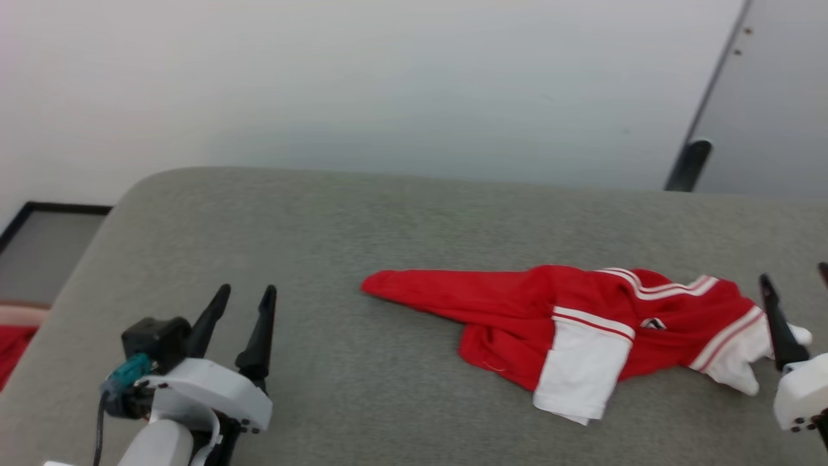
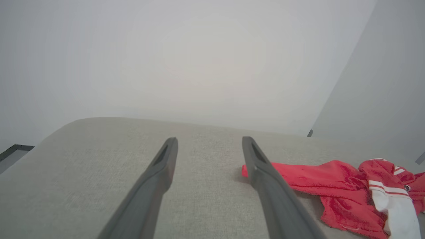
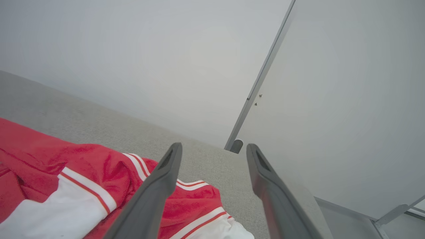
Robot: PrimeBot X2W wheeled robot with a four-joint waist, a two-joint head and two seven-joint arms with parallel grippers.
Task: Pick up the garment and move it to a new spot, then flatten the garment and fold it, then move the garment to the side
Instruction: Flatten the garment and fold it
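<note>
The garment (image 1: 569,323) lies crumpled on the grey padded surface (image 1: 310,220), right of centre: red body, a white sleeve with striped seams folded over its front, a small logo beside it. Its red tail stretches to the left. My left gripper (image 1: 246,291) stands open at the lower left, well apart from the cloth; in the left wrist view the garment (image 2: 315,179) lies just past the right finger (image 2: 265,179). My right gripper (image 1: 794,275) is open at the far right edge, over the garment's white sleeve end. The right wrist view has the garment (image 3: 83,166) under and left of the open gripper (image 3: 213,146).
A pale wall runs behind the surface. A grey door panel with a dark stopper (image 1: 689,165) stands at the back right. The surface's rounded corner is at the left, beside a dark-framed panel (image 1: 39,226) and a bit of red cloth (image 1: 13,349) lower down.
</note>
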